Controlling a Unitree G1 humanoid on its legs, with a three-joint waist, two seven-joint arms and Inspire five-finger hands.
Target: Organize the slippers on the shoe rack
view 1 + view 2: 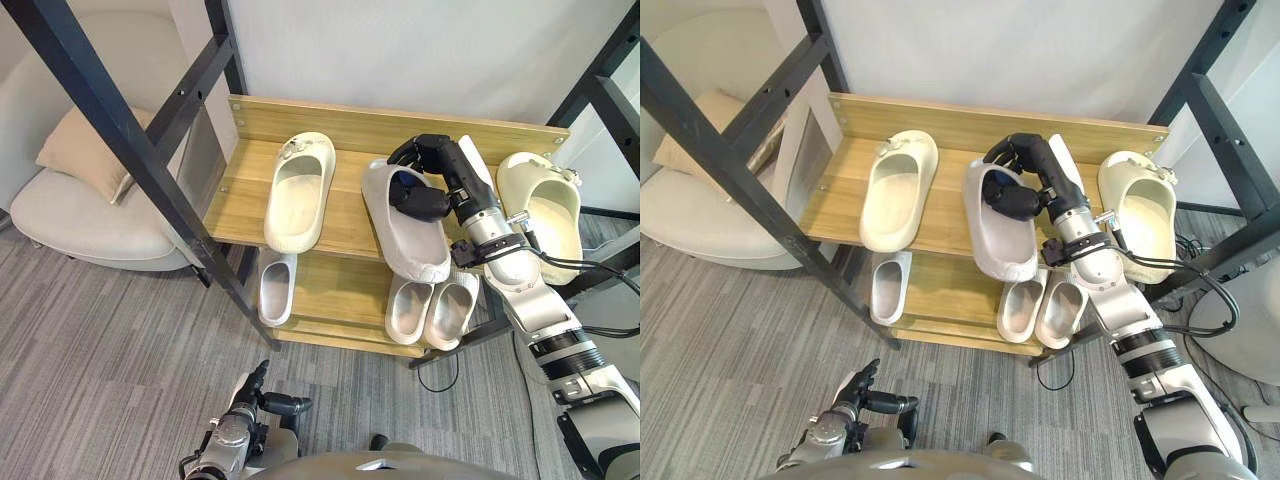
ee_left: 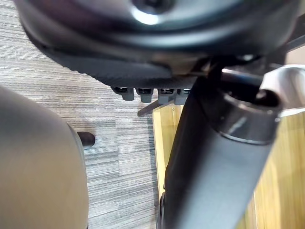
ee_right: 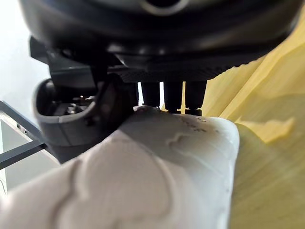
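Right hand [image 1: 440, 165] is clenched round the grey slipper [image 1: 415, 245], probably so it is aligned with the cream slipper [image 1: 300, 190] left of it.

Free between left cream slipper [image 1: 298, 195] and grey slipper [image 1: 415, 245] on top shelf [image 1: 240, 210]; open in middle of lower shelf [image 1: 340, 290]; barred at near left by slanted black bar [image 1: 115, 125].

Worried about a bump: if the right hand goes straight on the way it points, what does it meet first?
The right hand is curled on the grey slipper, so it would push that along; beyond, likely the rack's wooden back board, though depth is unclear.
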